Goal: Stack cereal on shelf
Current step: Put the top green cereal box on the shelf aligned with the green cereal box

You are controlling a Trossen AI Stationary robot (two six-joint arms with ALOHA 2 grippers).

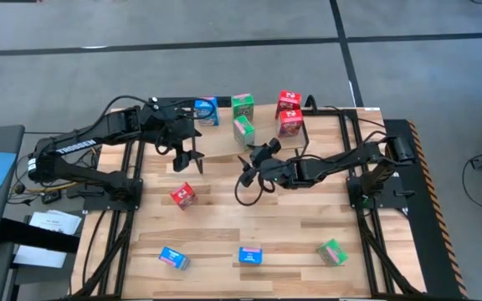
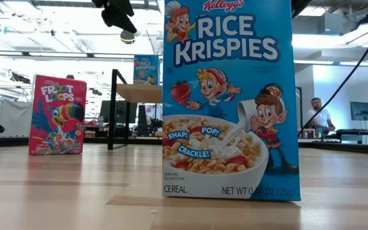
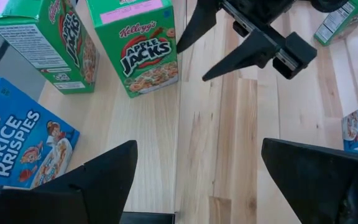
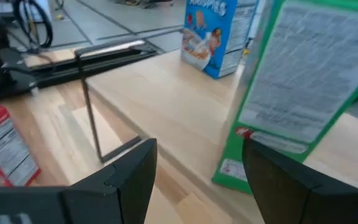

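Cereal box, green (image 1: 243,128), stood on shelf (image 1: 224,138); right end effector (image 1: 247,171) open, empty, should square up before closing.

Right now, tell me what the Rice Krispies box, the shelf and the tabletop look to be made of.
Rice Krispies box: thin printed cardboard, slightly glossy, with sharp folded edges. Shelf: pale smooth wood board with visible grain, on thin black legs, probably metal. Tabletop: light wooden slats, grain and seams showing, matte finish.
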